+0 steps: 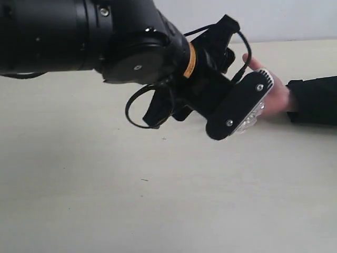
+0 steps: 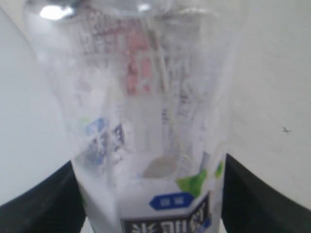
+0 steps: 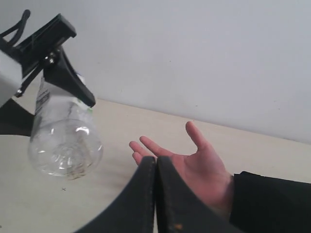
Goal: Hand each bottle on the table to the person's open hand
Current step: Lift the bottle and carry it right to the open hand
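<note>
A clear plastic bottle [image 2: 150,121] with a white, blue and green label fills the left wrist view, and my left gripper [image 2: 150,199] is shut on it, one black finger [image 2: 43,204] on each side. The right wrist view shows this bottle [image 3: 65,141] hanging base-down above the table [image 3: 107,126], a short way from the person's open hand [image 3: 199,165], which lies palm up with fingers spread. My right gripper [image 3: 155,162] is shut and empty, its tips in front of that hand. In the exterior view the left arm [image 1: 131,47] hides most of the bottle and reaches toward the hand [image 1: 276,97].
The beige table [image 1: 158,200] stretches across the exterior view. The person's black sleeve [image 1: 316,100] comes in from the right edge. A pale wall [image 3: 194,58] rises behind the table.
</note>
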